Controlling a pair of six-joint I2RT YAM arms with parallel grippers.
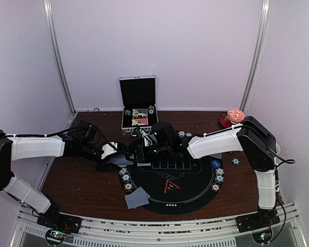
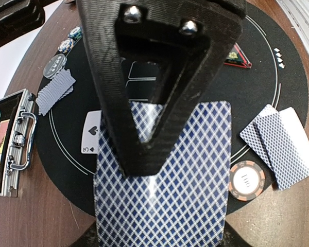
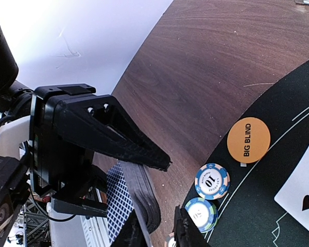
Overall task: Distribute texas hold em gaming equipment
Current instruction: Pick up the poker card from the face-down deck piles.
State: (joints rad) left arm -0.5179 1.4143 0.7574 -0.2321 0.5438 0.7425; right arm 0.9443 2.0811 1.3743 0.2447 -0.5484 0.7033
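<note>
Right claw is clamped on a blue-backed deck (image 2: 195, 180) over the black mat (image 2: 64, 159). Left claw sits by the deck's edge, part open.

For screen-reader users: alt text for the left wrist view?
The left gripper is part open by a deck of blue-patterned playing cards above a round black mat. A face-up three of spades lies on it, a red striped chip at its edge.

orange disc (image 3: 249, 140) "BIG BLIND", chip (image 3: 212, 181) "10"
</note>
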